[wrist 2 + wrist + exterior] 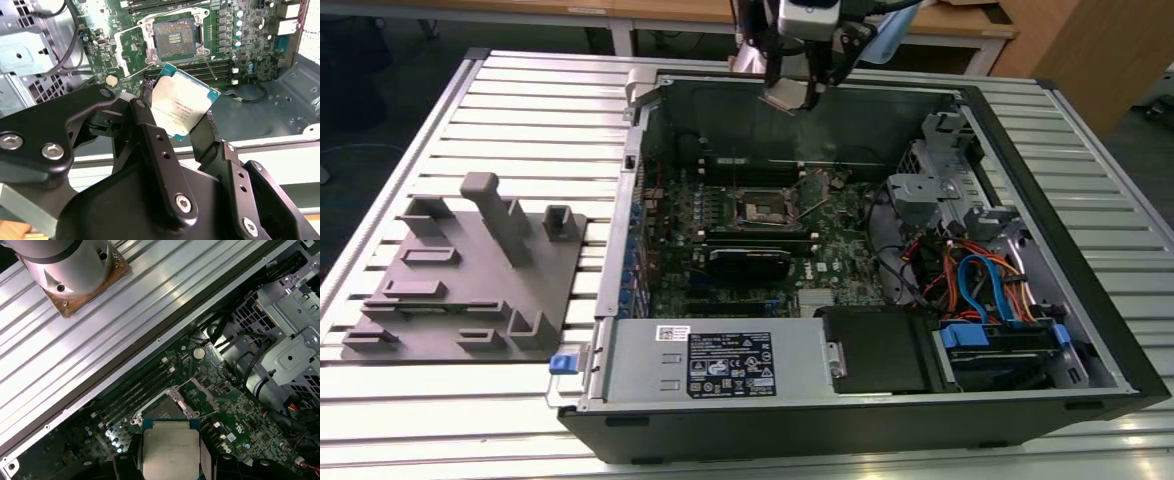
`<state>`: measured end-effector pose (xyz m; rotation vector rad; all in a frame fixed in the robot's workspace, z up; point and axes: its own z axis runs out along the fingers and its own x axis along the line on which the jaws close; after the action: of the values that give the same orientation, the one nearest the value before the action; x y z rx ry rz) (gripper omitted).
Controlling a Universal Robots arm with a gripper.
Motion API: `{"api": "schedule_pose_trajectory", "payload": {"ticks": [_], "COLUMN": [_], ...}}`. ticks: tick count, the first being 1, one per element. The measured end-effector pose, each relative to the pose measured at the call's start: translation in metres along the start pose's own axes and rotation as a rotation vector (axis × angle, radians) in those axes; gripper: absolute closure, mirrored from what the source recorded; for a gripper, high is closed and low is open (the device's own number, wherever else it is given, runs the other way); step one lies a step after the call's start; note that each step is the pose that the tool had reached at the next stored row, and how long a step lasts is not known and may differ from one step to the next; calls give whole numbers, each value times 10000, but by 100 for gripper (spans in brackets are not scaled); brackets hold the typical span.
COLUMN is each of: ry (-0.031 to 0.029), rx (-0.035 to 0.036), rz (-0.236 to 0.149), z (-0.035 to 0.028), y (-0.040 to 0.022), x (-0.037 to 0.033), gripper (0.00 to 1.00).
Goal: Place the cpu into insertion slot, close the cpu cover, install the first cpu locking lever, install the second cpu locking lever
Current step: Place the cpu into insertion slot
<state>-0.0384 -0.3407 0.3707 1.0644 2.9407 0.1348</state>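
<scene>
Gripper (791, 97) clenched on cpu (181, 107), hovering over far wall of computer case (854, 125). Insertion slot (174, 39) open (cpu cover (131, 44) flipped aside), well apart. Risk: chip looks tilted; skewed seating could bend pins.

Dull silver-grey cpu (181, 106) with a teal-green rim, black fingers (150, 142) either side of it, green circuit board (834, 255), blue and orange cables (977, 280) to the exterior view's right of that board, ribbed silver table (534, 100), matte grey fixture block (467, 290)
</scene>
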Motion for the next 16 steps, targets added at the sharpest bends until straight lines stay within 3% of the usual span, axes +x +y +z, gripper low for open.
{"api": "schedule_pose_trajectory", "payload": {"ticks": [6, 16], "ry": [-58, -67], "rx": [-13, -14], "rz": [690, 789], "z": [2, 2], "y": [0, 0], "x": [0, 0], "gripper": [46, 46]}}
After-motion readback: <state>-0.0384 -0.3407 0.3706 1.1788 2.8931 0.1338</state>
